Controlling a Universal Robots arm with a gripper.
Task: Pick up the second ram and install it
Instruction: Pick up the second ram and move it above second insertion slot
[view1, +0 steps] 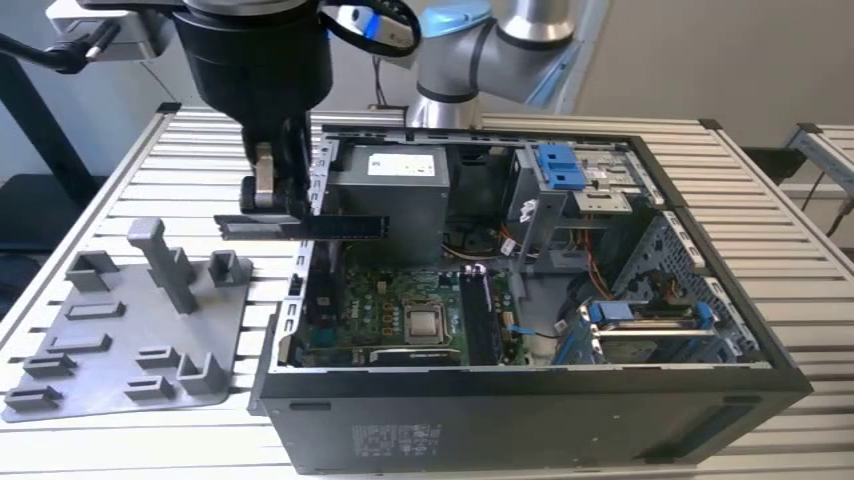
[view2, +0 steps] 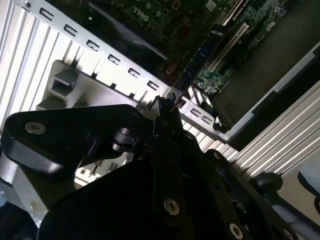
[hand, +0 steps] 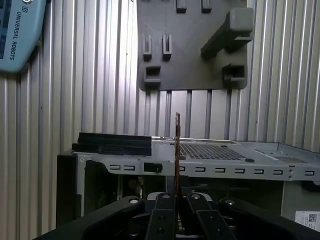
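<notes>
Second memory stick held over the open case, install not yet done
The pincer (view1: 274, 212) is clamped on the second ram (view1: 350, 227), which it holds level just above the computer case (view1: 534, 410) wall nearest the grey tray (view1: 120, 350) (edge-on in the first wrist view), well clear of the motherboard (view1: 380, 300); judged mid-transfer, seating it would call for squaring its edge to a free memory slot

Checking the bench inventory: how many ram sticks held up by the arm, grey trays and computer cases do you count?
second ram, held: 1
grey tray: 1
black computer case: 1
Total: 3
</notes>
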